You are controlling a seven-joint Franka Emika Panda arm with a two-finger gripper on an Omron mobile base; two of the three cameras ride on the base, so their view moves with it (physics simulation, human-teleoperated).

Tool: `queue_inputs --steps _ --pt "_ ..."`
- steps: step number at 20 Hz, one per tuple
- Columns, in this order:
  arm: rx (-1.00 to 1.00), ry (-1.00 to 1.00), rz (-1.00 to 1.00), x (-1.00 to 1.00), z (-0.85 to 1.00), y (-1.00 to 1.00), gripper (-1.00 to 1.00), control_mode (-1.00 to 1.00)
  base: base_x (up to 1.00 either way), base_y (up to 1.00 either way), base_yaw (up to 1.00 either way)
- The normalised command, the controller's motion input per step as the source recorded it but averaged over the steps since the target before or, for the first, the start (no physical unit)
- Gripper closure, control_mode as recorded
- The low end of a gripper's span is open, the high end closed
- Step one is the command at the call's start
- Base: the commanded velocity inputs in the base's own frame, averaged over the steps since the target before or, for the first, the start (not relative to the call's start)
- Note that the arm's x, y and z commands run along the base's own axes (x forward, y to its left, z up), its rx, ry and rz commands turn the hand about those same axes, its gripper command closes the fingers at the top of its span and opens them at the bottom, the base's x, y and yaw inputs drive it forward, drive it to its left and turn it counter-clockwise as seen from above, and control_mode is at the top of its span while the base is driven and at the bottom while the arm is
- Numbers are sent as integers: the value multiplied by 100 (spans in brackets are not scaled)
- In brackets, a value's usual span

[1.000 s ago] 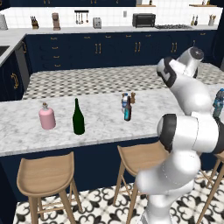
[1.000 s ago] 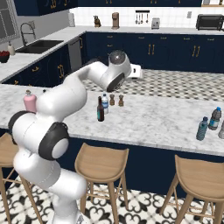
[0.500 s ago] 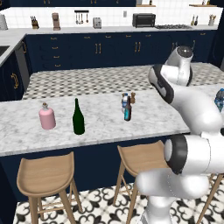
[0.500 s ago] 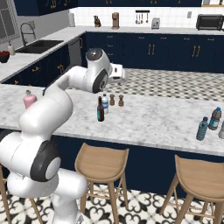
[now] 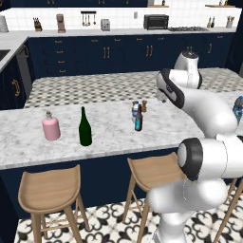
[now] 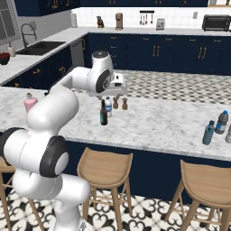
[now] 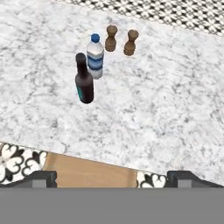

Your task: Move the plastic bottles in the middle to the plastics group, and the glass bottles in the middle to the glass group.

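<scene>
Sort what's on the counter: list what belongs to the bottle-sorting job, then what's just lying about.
Job: clear water bottle, dark glass bottle, pink bottle, green wine bottle, blue plastic bottles at the far end.

Lying about: two brown shakers, stools, toaster oven.

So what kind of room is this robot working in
A rendered home kitchen, it seems: a marble island counter with wooden bar stools tucked under it, navy cabinets along the back wall, a toaster oven on the rear worktop and a sink with a tap at the side.
</scene>
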Motion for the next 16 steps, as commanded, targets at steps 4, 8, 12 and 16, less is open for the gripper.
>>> queue_inputs --steps 4,8,12,16 --pt "0 12 1 -22 -35 49 -100 -100 0 0 0" --pt "0 0 0 -10 -60 44 -100 -100 0 0 0" --pt "0 -2 -1 7 -47 28 -100 -100 0 0 0" --pt "0 -10 -9 30 -18 32 -100 -100 0 0 0"
